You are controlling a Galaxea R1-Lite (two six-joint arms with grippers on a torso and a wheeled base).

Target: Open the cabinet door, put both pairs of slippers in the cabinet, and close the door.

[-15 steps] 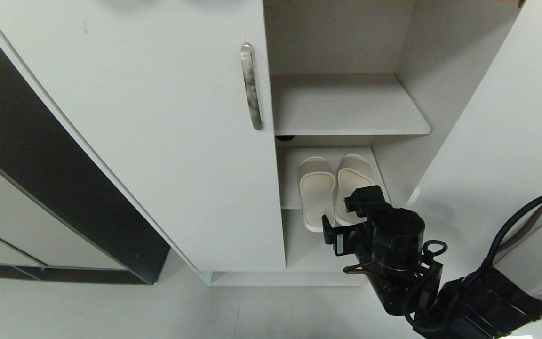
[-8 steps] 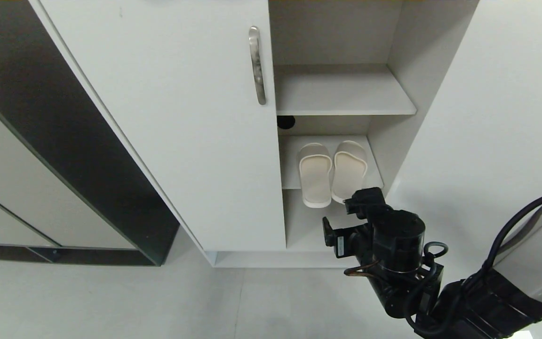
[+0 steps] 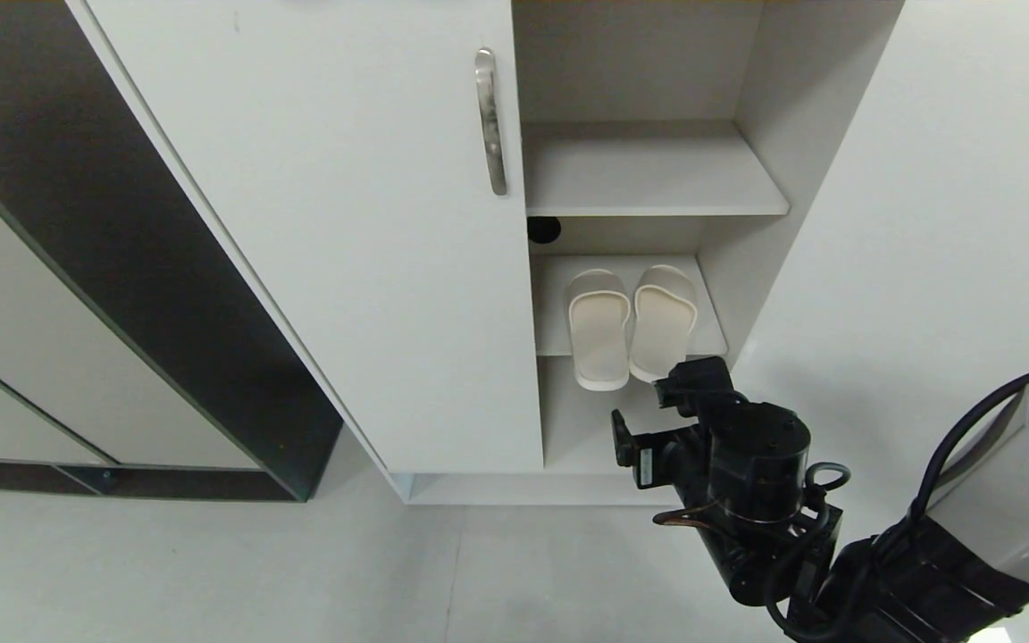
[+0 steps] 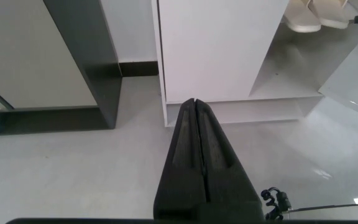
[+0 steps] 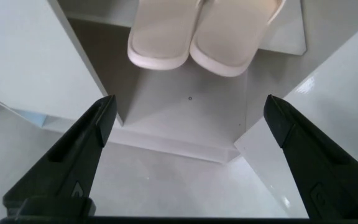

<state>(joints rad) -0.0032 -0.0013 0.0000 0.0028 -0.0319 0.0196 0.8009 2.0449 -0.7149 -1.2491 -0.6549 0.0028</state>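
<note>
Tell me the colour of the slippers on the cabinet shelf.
The slippers are cream-white; the head view shows them best.

Inside the tall white panel cabinet, the white lower shelf board carries a pair of cream slide slippers. They lie side by side about midway between the shelf's left and right edges, toes toward its back edge and heels jutting out over its front edge. The cabinet itself stands on the smooth pale grey floor.
</note>
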